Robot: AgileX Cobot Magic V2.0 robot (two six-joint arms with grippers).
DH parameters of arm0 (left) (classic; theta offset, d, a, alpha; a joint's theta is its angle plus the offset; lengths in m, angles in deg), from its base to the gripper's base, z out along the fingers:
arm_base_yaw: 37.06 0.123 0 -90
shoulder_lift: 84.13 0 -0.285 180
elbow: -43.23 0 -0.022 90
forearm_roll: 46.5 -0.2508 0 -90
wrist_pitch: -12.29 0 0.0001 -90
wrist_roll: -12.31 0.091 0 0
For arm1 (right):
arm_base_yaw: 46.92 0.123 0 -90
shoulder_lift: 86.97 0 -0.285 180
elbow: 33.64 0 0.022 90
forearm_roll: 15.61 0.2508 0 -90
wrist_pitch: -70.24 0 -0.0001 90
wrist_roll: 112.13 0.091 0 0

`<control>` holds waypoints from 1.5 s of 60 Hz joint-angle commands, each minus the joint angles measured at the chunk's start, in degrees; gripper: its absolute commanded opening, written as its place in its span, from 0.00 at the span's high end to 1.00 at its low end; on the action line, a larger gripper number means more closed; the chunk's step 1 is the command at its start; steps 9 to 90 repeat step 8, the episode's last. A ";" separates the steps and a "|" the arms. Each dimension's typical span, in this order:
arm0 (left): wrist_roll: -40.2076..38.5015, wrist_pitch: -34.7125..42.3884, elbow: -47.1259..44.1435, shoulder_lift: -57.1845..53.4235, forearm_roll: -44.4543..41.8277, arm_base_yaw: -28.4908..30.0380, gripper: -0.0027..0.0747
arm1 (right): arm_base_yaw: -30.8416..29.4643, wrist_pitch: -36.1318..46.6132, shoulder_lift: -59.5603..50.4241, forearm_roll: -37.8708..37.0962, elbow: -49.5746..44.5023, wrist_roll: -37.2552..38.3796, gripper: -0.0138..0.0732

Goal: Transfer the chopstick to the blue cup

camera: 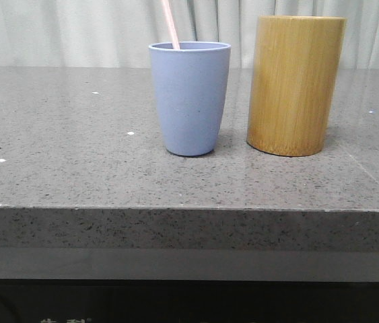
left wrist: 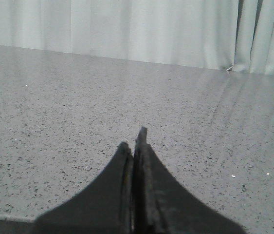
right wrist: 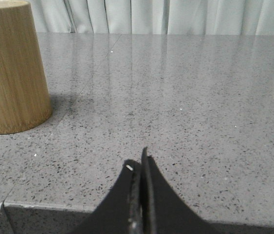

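Observation:
The blue cup (camera: 189,97) stands upright on the grey stone table (camera: 61,148), near the middle. A thin pale pink chopstick (camera: 169,23) sticks up out of it, leaning left; only its upper end shows. Neither gripper shows in the front view. My left gripper (left wrist: 134,141) is shut and empty, low over bare tabletop, with neither cup in its view. My right gripper (right wrist: 138,163) is shut and empty near the table's front edge, with the bamboo cylinder some way from it.
A taller yellow-brown bamboo cylinder (camera: 295,84) stands just right of the blue cup; it also shows in the right wrist view (right wrist: 11,68). A pale curtain (camera: 75,30) hangs behind the table. The table's front edge (camera: 189,208) runs across the front view.

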 commanded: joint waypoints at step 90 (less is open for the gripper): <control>-0.42 4.71 -0.33 -1.31 0.56 0.23 0.99 | -0.35 4.42 -1.24 -0.54 0.31 -0.15 0.98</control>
